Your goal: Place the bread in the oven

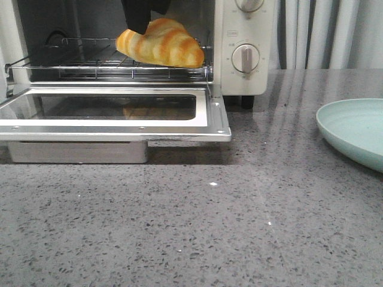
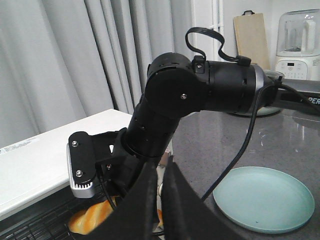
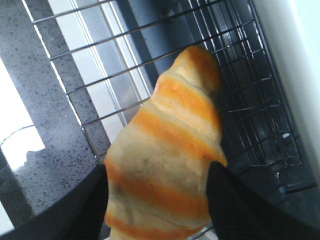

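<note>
The bread (image 1: pixel 161 43), a glossy golden roll with paler cream stripes, sits inside the open oven (image 1: pixel 239 78), held just above or on the wire rack (image 1: pixel 72 64) — contact with the rack cannot be told. In the front view its long axis runs roughly side to side, slightly tilted, with the tapered free end pointing toward the oven's left side, away from the dial panel. In the right wrist view the free tip points away from the camera, over the rack's wires.

The right gripper (image 3: pixel 157 192) pinches the roll's other end, one dark finger (image 3: pixel 87 200) pressed against each side of it. The left gripper (image 2: pixel 160 210) shows only as two dark fingers standing close together with a narrow gap and nothing between them; its camera looks onto the right arm (image 2: pixel 200 95) reaching down into the oven.

The oven's glass door (image 1: pixel 114 110) lies folded down flat, resting over the grey speckled countertop (image 1: pixel 209 227). A pale green plate (image 1: pixel 356 128) rests on the counter to the right, well apart from the oven. Grey curtains (image 1: pixel 323 33) hang behind. Farther back — in the left wrist view — a wooden board (image 2: pixel 252 35) and a white blender (image 2: pixel 298 42) stand against the wall.
</note>
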`<state>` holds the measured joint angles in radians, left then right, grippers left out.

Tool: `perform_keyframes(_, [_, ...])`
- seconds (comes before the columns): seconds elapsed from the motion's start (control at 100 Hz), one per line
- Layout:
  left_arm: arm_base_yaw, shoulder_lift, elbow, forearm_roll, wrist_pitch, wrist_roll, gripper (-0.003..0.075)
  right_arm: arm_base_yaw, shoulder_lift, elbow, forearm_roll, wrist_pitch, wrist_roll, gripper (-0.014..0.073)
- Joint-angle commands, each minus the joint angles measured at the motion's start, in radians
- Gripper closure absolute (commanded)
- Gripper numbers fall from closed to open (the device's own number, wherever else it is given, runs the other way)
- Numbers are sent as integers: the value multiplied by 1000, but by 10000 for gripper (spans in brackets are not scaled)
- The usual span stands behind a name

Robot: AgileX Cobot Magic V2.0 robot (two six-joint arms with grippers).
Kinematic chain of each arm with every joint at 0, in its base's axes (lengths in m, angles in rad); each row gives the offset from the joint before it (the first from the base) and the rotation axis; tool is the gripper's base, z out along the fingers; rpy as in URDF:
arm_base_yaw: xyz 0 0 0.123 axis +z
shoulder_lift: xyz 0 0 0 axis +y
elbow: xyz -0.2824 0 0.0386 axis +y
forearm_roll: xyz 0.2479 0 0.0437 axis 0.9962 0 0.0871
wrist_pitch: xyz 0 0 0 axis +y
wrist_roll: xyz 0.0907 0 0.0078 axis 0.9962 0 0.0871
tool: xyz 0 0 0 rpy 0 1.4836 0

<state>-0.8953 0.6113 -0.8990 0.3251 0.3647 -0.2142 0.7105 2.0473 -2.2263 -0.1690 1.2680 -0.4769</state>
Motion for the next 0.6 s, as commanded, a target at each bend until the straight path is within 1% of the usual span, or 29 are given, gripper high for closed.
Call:
perform_keyframes(0.0, [-8,4,-33,4,-81,-7,740,-5,-58,-34,-35,-29,9,189])
perform_keyframes(0.23, [-8,4,-33,4,-81,-7,740,17,-71,-48,-35,-4,34,189])
perform_keyframes(0.34, [-8,4,-33,3,-81,-7,740,37,-84,-71,-30,31,44,189])
perform_keyframes(0.59, [-8,4,-33,10,-81,-7,740,91,-143,-72,-31,31,91,190])
